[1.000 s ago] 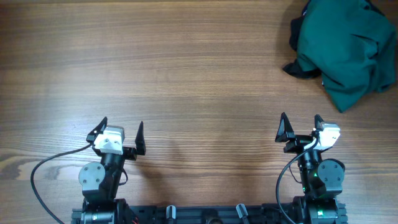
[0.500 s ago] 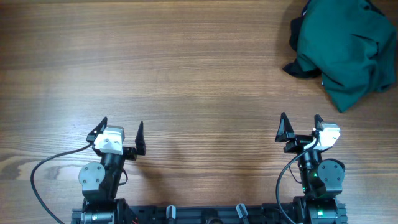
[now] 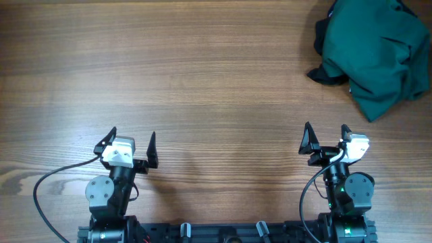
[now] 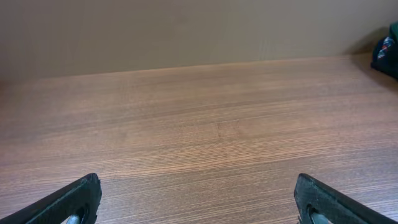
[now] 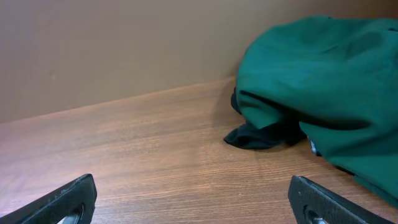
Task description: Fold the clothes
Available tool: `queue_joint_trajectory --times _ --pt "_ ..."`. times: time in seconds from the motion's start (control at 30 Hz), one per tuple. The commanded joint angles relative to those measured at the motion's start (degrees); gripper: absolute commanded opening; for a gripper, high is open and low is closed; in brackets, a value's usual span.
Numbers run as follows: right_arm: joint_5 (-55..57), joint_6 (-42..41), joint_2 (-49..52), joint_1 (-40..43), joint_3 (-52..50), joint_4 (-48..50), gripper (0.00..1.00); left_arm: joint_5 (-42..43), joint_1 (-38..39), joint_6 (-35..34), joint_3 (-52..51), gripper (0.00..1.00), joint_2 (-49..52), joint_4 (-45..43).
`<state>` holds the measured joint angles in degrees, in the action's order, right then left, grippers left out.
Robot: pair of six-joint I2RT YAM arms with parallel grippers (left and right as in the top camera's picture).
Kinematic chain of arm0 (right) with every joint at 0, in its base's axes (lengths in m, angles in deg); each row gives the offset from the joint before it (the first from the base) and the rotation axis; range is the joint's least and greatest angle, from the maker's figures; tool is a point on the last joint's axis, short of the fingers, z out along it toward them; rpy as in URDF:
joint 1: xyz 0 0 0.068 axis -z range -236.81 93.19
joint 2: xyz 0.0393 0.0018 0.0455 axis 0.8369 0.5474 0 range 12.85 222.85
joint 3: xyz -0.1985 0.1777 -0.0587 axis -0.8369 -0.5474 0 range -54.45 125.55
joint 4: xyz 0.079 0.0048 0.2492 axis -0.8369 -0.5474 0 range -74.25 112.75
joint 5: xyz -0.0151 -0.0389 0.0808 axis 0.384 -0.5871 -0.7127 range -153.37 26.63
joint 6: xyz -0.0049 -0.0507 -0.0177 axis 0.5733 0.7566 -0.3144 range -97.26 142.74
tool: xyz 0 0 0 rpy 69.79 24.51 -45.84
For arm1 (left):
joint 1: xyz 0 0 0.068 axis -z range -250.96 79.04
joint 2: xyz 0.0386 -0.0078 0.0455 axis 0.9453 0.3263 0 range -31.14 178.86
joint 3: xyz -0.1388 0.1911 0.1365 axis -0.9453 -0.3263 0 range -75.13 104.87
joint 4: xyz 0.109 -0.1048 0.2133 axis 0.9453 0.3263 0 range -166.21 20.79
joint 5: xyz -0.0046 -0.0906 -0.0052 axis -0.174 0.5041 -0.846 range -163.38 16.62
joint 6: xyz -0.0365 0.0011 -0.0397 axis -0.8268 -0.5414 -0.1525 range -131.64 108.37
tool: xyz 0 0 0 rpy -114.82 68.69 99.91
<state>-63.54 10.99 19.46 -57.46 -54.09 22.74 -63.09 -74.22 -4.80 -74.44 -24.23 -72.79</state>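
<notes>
1. The garment (image 3: 374,54), green, lies as one crumpled heap in the far right corner of the table (image 3: 202,67). In the overhead view it runs out of frame at the far and right edges. It is not spread and no fold has been laid.
2. Shape: we see no clean long axis. The heap reads a little longer from far edge to near edge, and one pointed flap reaches toward the near edge. A dark fold (image 3: 327,74) sticks out on its left side and touches the wood.
3. The right gripper (image 3: 327,131) sits by the near edge on the right side, fingers spread wide and holding nothing. The garment lies ahead of it and a little to its right, well apart. Its wrist view shows the heap filling the upper right, with the dark fold nearest the centre line.
4. The left gripper (image 3: 132,133) sits by the near edge on the left side, also spread and holding nothing. Its wrist view catches only a sliver of the garment at the far right edge.
5. Judgement: the right arm is clearly nearer. We expect the first reach to fall to it, forward toward the far right corner, likely to drag the heap toward the table's middle where both arms can work.
</notes>
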Motion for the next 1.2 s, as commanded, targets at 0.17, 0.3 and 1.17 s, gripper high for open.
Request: queue_joint_trajectory --times 0.17,0.3,1.17 --pt "-0.48 -0.42 0.04 0.24 -0.04 0.35 1.00 -0.55 0.44 0.87 -0.35 1.00 -0.09 0.07" --pt "-0.48 -0.42 0.04 0.24 -0.04 0.35 1.00 -0.55 0.44 0.87 -0.35 1.00 -0.09 0.07" --pt "-1.33 -36.68 1.55 0.24 -0.04 0.24 1.00 -0.57 0.44 0.87 -0.35 1.00 -0.09 0.07"
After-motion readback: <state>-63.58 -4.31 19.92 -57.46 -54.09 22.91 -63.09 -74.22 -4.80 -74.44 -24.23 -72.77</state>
